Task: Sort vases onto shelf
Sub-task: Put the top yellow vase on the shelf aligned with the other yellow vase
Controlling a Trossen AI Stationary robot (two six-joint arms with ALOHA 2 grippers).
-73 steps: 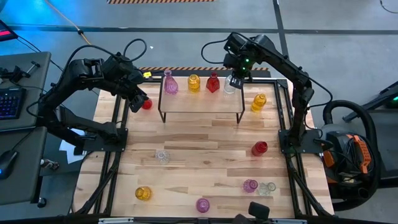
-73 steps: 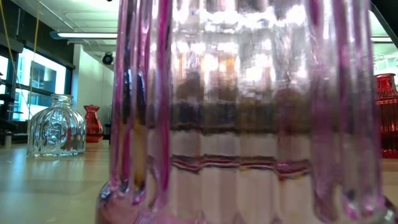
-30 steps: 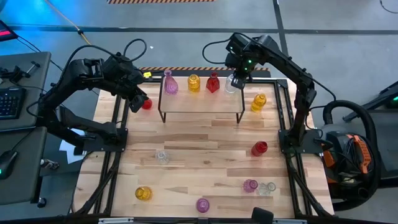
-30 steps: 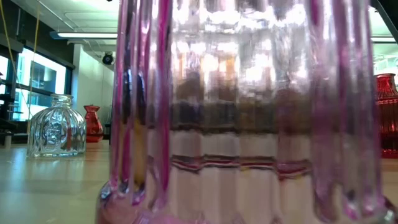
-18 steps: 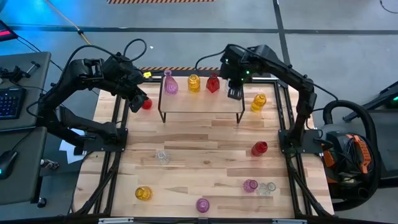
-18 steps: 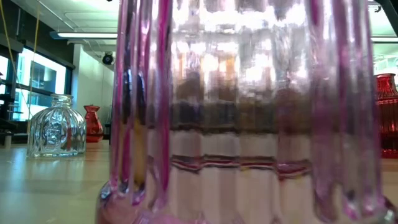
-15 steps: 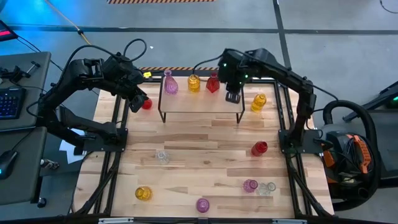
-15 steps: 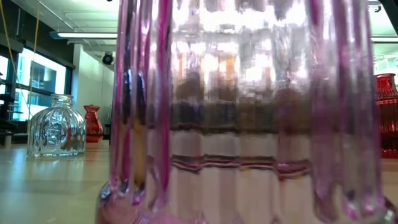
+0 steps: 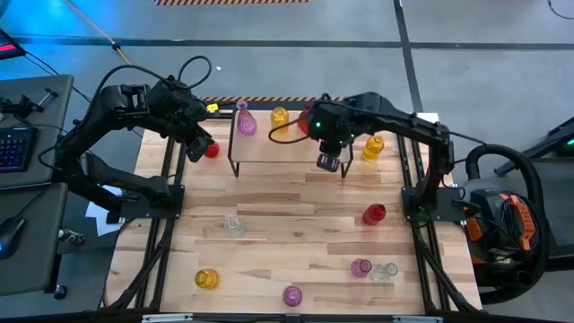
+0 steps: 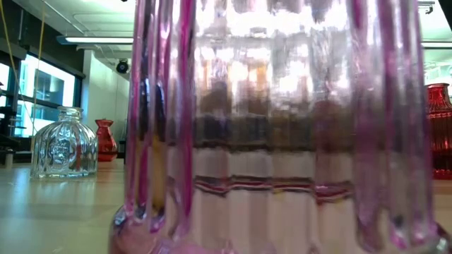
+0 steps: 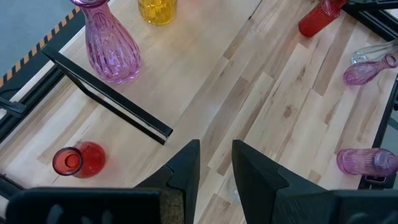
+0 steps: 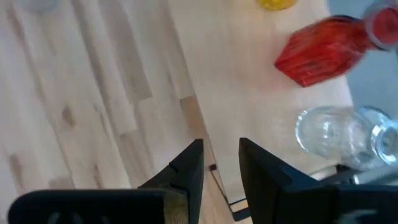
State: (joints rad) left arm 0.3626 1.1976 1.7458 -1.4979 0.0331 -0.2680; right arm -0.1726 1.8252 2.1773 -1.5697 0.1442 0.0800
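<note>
From above, the left tool [image 9: 199,142] hangs at the bench's [image 9: 287,224] far left corner, just beside a red vase [image 9: 212,150] standing on the bench; in its own wrist view its fingers [image 11: 186,168] stand a narrow gap apart with nothing between them. Next comes the shelf [image 9: 269,144], carrying a pink vase [image 9: 244,123] and a yellow vase [image 9: 280,117]. The right arm covers the shelf's right half, so a second red vase [image 9: 306,123] shows only as a sliver there; the right wrist view shows it more fully, tilted, with a clear vase [image 12: 329,134] beside it near the shelf's end. The right tool [image 9: 327,161] hovers over the shelf's front right edge, fingers [image 12: 189,165] narrowly parted and empty. Just right of the shelf an amber vase [image 9: 373,147] stands on the bench, partly hidden by the arm. Across the near bench lie scattered vases: clear [image 9: 233,224], yellow [image 9: 206,279], pink [image 9: 292,295], red [image 9: 374,213], and a pink [image 9: 360,267] and clear [image 9: 386,270] pair touching. The low view is almost wholly blocked by one pink vase [image 10: 282,127] against the lens; a clear vase [image 10: 63,144] peeks past its left.
</note>
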